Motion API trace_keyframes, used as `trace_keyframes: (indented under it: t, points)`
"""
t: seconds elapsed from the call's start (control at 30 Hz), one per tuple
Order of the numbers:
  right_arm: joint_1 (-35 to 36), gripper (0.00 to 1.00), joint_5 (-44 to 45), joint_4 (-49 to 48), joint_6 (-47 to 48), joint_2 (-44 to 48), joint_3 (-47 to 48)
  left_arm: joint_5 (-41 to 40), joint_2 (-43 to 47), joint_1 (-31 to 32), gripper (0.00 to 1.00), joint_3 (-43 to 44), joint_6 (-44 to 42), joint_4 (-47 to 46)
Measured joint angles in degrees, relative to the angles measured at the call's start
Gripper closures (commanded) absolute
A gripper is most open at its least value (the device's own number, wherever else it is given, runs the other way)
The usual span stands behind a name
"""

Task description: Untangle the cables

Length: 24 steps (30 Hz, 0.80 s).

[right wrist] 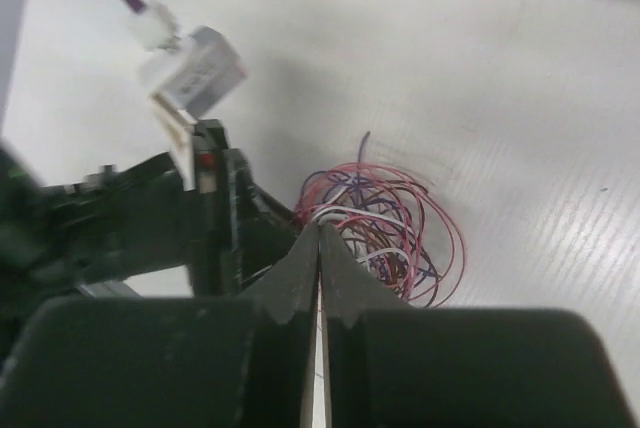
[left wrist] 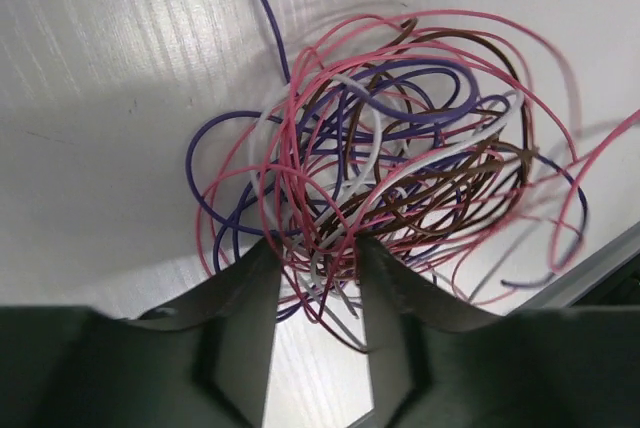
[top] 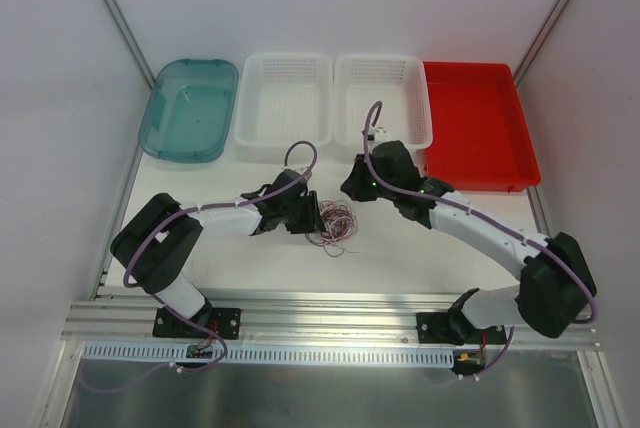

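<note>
The cables (top: 337,224) lie as one loose tangle of pink, brown, purple and white strands on the white table between the two arms. My left gripper (top: 314,216) is at the tangle's left edge. In the left wrist view its jaws (left wrist: 318,248) stand apart, with several strands of the cables (left wrist: 390,158) running between the fingertips. My right gripper (top: 352,188) is just above and behind the tangle. In the right wrist view its jaws (right wrist: 320,230) are closed together at the near edge of the cables (right wrist: 390,228); I cannot tell whether a strand is pinched.
Along the back stand a teal bin (top: 190,108), two white baskets (top: 285,103) (top: 383,98) and a red tray (top: 480,123). An aluminium rail (top: 330,313) runs along the near table edge. The left arm's wrist (right wrist: 190,228) fills the left of the right wrist view.
</note>
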<state>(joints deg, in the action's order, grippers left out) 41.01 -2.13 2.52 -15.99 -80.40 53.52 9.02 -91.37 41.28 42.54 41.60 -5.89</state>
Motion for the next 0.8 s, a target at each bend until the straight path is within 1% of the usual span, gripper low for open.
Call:
trace_keyframes:
  t: [0.03,0.07,0.1,0.13,0.27,0.5,0.53,0.63,0.8]
  points:
    - [0.0,0.99,0.0,0.7,0.3,1.9,0.0,-0.1,-0.2,0.0,0.74,0.0,0.2,0.0]
    - [0.0,0.99,0.2,1.5,0.6,4.2,0.0,-0.2,-0.3,0.0,0.89,0.0,0.4,-0.1]
    - [0.0,0.99,0.4,2.2,1.0,6.7,0.0,-0.4,-0.3,0.0,0.93,-0.1,0.8,-0.2]
    - [0.0,0.99,0.9,3.3,1.4,9.0,0.1,-0.5,-0.3,0.0,0.95,-0.2,1.0,-0.3]
    - [-0.4,0.99,3.1,9.0,3.9,16.5,1.7,-0.9,-0.3,0.0,0.94,-0.5,1.3,-0.5]
    - [-3.4,0.99,6.2,21.5,9.6,26.5,9.7,-2.5,0.9,0.0,0.93,-0.7,2.2,-1.2]
    - [-3.8,0.99,6.5,23.4,10.3,27.6,11.0,-3.0,1.5,0.0,0.9,-0.7,2.3,-1.0]
    - [-5.5,0.99,7.9,27.5,12.2,30.3,15.4,-4.1,3.3,0.0,0.87,-0.7,2.4,-0.2]
    - [-7.3,0.99,11.2,31.5,15.4,34.2,21.5,-8.2,8.0,-0.6,0.83,-0.8,2.3,4.7]
